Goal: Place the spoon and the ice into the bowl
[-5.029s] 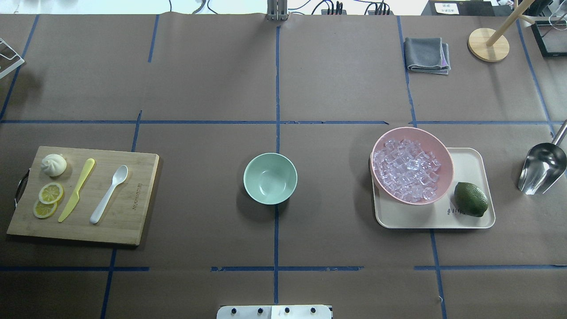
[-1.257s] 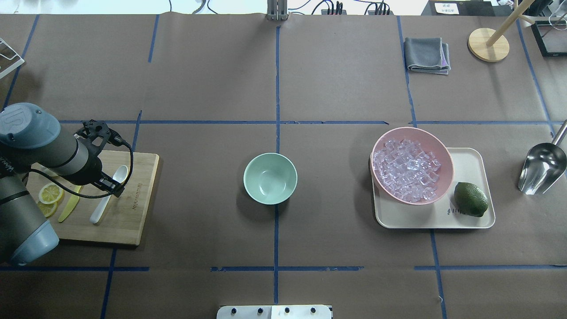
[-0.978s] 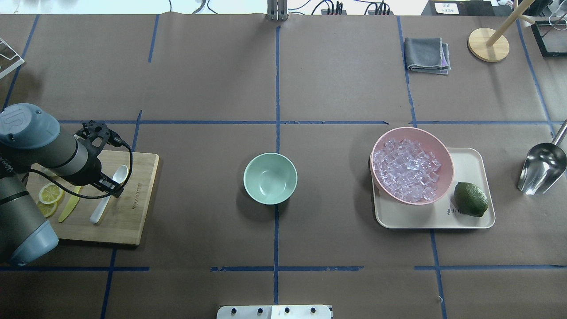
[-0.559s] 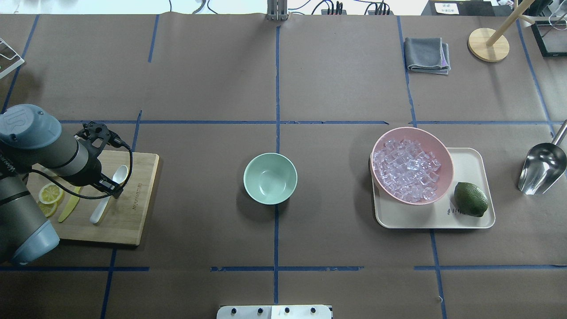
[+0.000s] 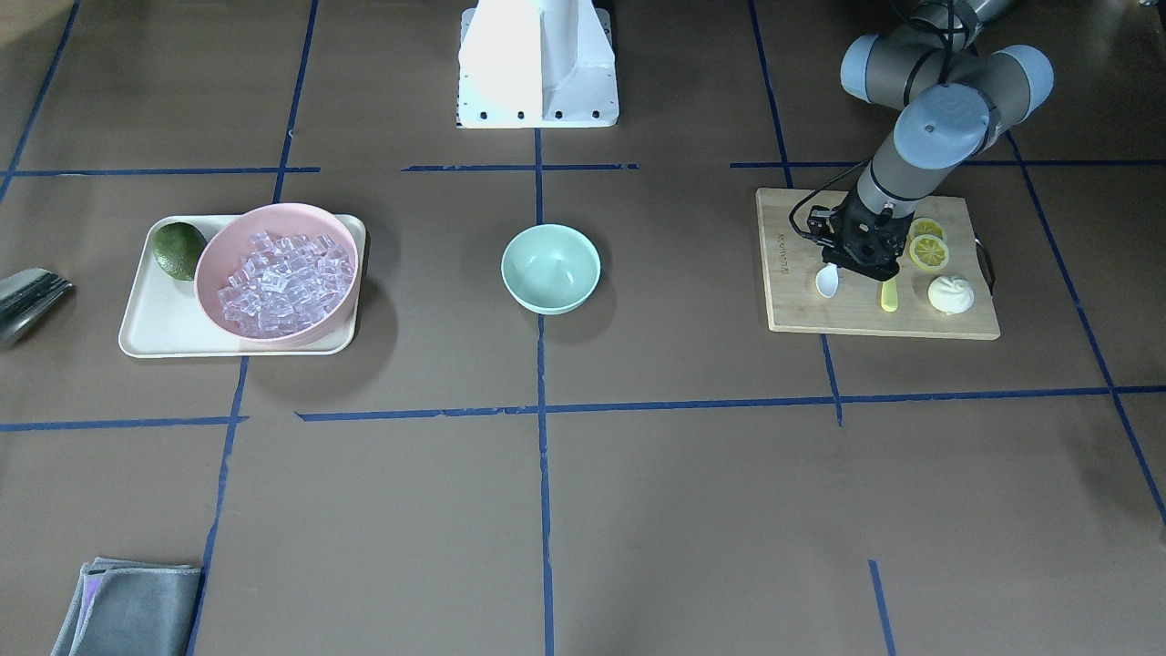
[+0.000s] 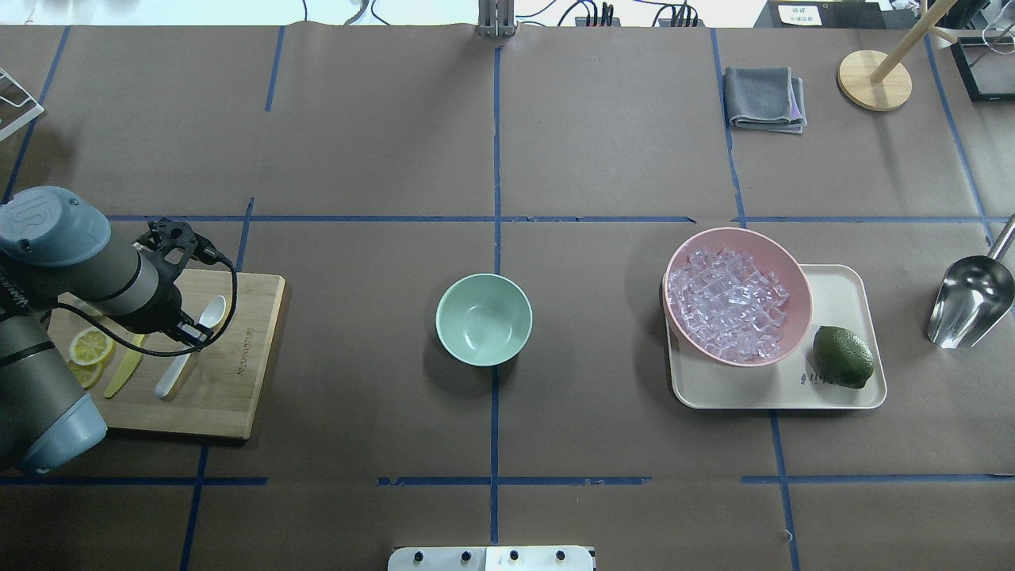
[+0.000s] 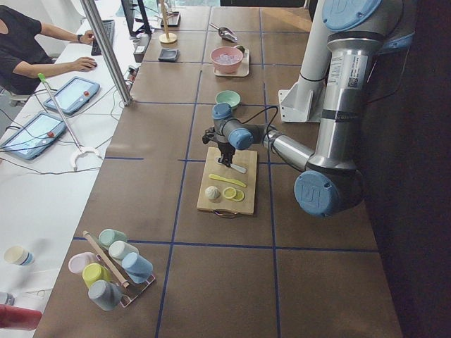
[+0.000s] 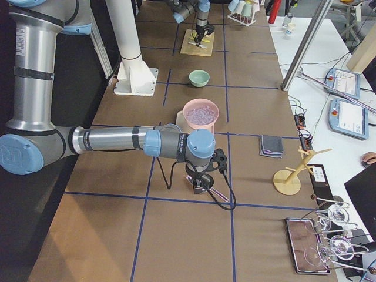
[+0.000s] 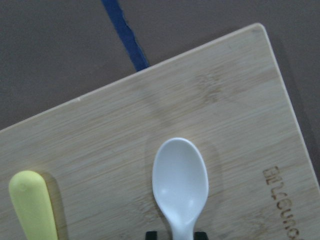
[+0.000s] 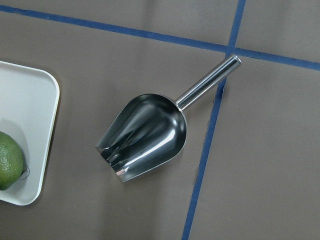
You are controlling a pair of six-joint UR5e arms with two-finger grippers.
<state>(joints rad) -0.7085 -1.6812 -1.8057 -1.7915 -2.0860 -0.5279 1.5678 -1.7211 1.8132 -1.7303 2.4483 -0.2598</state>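
White spoon is lying on the board, its neck between the left gripper's closing fingers. Well to that gripper's right, the bowl is sitting empty. Ice is farther right, in the pink bowl. The right gripper is hovering over a steel scoop; I cannot tell whether it is apart or together.

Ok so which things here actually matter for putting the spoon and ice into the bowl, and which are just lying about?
For the job: spoon, ice in the pink bowl, green bowl, left gripper at the spoon, perhaps the metal scoop.
Lying about: yellow knife, lemon slices, bun, cutting board, avocado, tray, grey cloth, wooden stand.
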